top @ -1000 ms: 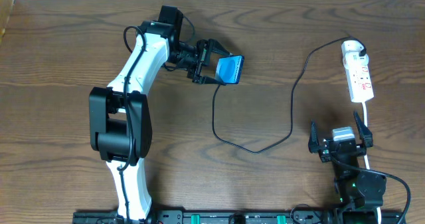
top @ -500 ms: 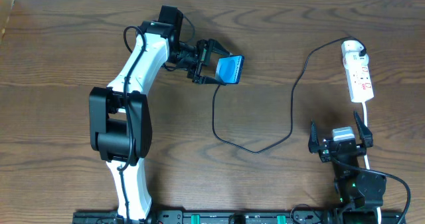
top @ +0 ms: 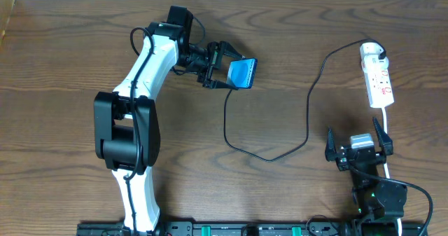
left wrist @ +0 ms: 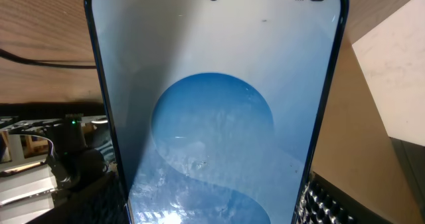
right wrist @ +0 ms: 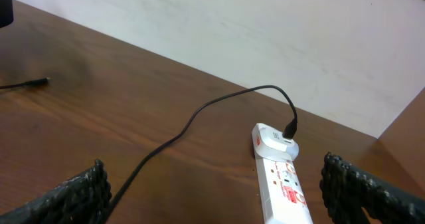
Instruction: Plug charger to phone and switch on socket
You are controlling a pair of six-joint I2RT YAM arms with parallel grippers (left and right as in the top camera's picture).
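The left gripper (top: 234, 71) is clamped on the phone (top: 246, 73), held tilted above the worktop (top: 70, 54), with the loose tip of the charger (top: 225, 120) lying just beside it on the robot's side, while the right gripper (top: 353, 129), fingers spread and empty, sits well apart, near the socket (top: 380, 82).

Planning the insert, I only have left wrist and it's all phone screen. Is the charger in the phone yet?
Observer: No. The charger has its tip lying loose on the table, seen from right wrist.
Operator: Other end?
Observer: White plug sits in the socket, at the end away from the arms.
Operator: Right arm free?
Observer: Right end effector is open, empty, just short of the socket.
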